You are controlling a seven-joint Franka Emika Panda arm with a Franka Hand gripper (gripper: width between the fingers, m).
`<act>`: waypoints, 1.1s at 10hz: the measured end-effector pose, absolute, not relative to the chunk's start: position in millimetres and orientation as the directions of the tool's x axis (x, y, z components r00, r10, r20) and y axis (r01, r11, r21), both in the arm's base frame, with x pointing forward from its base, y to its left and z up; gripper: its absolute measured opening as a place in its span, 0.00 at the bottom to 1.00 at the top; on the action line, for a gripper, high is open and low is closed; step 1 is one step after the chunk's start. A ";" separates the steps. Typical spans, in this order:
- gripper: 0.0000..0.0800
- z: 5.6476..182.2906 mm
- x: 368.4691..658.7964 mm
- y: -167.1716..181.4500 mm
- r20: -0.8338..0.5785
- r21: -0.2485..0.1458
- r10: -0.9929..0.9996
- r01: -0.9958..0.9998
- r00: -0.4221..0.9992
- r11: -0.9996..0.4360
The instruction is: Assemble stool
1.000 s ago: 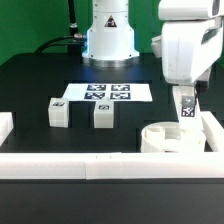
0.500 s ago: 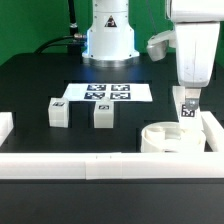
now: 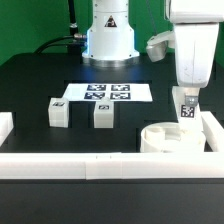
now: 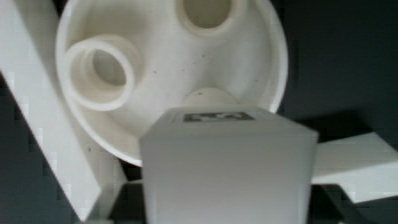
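I read the claw [image 3: 186,99] as closed on one leg [image 3: 187,110] of the stool. The tagged white block stands upright beneath it, on the round seat [image 3: 166,139], toward the exterior view's right side of it. The leg's lower end already touches the seat. My guess is that the leg is gripped to be turned, so its end screws into the seat, and the wrist view fits that: the leg [image 4: 222,170] fills the foreground and the seat [image 4: 169,60] lies just beyond, showing a ringed socket [image 4: 102,77] and a second opening further off. The seat sits tucked into the corner made by the front rail [image 3: 90,163] and the side rail [image 3: 213,128], which I take to be there to brace it against sliding under a push. Those rails are also what crowds the claw, since the side one runs close beside the leg. Two other legs [image 3: 58,113] stand on the black worktop [image 3: 30,85], well apart from the seat, near the marker board [image 3: 105,92] — nothing lies between them and the seat.
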State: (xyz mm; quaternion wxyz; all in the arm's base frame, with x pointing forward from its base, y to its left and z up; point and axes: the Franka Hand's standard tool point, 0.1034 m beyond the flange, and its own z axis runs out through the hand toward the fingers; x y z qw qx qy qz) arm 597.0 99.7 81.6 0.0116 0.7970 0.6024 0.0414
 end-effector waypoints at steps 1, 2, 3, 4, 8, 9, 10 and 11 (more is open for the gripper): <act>0.42 81.6 596.9 99.7 0.053 0.068 0.959 0.957 0.279 -0.283; 0.42 81.6 596.9 99.7 0.055 0.066 0.949 0.947 0.312 -0.315; 0.42 81.3 596.6 99.9 0.062 0.058 0.912 0.911 0.404 -0.408; 0.42 81.0 596.2 99.9 0.069 0.047 0.859 0.858 0.508 -0.511; 0.42 79.8 594.5 104.8 0.110 -0.026 0.445 0.450 0.889 -0.893; 0.42 79.6 593.6 108.9 0.107 -0.052 0.314 0.321 0.943 -0.946; 0.42 79.4 592.7 113.5 0.101 -0.073 0.213 0.221 0.972 -0.973; 0.42 79.3 592.2 116.3 0.090 -0.084 0.082 0.089 0.993 -0.992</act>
